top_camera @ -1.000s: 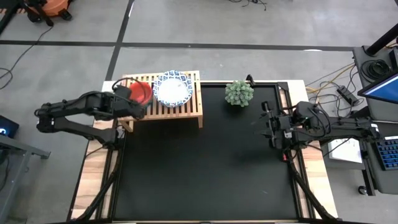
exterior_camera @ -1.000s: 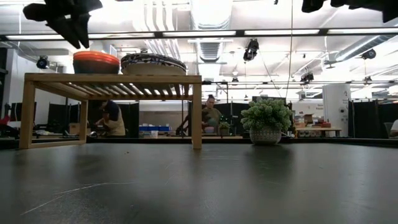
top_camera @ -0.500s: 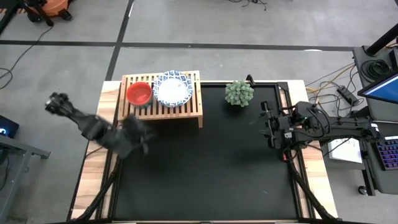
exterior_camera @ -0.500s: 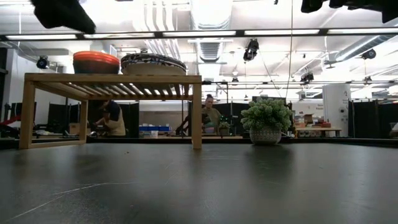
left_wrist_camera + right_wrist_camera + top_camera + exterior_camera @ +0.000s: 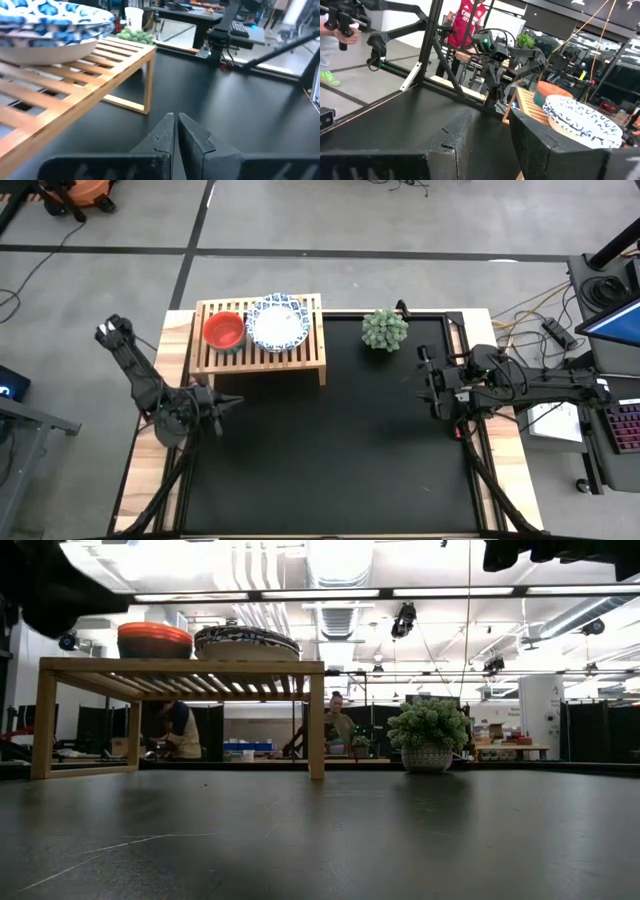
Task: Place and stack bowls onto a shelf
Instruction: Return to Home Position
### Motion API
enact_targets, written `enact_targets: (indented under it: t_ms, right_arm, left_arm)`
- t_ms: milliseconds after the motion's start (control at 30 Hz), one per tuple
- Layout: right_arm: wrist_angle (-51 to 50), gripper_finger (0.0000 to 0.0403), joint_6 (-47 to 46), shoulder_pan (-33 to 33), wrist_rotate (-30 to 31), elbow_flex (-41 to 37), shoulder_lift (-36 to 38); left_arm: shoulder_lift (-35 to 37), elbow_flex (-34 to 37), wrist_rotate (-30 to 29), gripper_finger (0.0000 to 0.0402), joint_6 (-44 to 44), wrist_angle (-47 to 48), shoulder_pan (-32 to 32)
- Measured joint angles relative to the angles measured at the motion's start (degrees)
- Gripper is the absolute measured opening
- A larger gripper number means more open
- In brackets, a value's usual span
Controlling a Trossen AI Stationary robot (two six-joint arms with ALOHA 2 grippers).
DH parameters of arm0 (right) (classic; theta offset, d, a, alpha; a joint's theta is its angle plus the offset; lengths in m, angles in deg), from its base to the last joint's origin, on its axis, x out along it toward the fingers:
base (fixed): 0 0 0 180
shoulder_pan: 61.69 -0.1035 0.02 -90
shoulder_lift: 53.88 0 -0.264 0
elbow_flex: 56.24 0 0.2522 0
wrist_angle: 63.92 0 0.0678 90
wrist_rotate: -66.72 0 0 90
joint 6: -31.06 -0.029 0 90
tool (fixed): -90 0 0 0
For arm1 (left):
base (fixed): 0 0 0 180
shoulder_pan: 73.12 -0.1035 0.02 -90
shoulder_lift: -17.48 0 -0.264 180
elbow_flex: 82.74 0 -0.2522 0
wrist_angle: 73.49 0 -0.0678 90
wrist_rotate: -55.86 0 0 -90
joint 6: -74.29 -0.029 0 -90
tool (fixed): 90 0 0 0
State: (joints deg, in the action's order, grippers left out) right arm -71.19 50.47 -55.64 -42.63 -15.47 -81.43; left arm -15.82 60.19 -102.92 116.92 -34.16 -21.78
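Looking down on the rig, I am seeing the black surface (image 5: 330, 460) filling the middle of the frame, with pale wood showing along its side edges. The shelf (image 5: 262, 360) is standing at the far left corner. It is carrying the red bowl (image 5: 223, 330) and, just beside it, the stack of white blue-rimmed bowls (image 5: 278, 323). A potted plant (image 5: 384, 329) is sitting near the shelf along the far edge. The left gripper (image 5: 226, 402) is hovering over the surface's left edge, in front of the shelf, with its fingers pressed together. The right gripper (image 5: 424, 380) is waiting at the right edge with its fingers spread apart. Around the surface, grey concrete floor (image 5: 400, 220) is showing, and cables (image 5: 530, 315) are trailing at the right. Beyond the far edge, people (image 5: 180, 730) are standing among benches under bright ceiling lights (image 5: 320, 594).
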Motion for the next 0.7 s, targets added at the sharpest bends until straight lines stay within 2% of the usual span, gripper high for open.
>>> enact_targets:
  t_ms: [167, 367, 500, 700]
  right_arm:
    - [0.6, 0.0123, -0.4, 1.8, 1.4, -1.1, -0.8]
    - [2.6, 0.0123, -1.7, 8.5, 1.3, -4.1, -1.6]
    - [5.2, 0.0123, -3.2, 13.2, -3.0, -5.7, -1.4]
    - [9.5, 0.0123, -5.4, 19.1, -8.9, -7.9, -1.4]
  left_arm:
    - [5.9, 3.7, -2.5, 0.0001, 0.1, -0.2, -1.3]
    - [10.0, 5.8, -3.4, 0.0, 0.0, -1.5, -4.7]
    - [9.7, 6.2, -2.1, 0.0, -2.8, -6.8, -7.7]
    - [5.8, 6.2, 3.8, 0.0, -10.4, -17.5, -11.5]
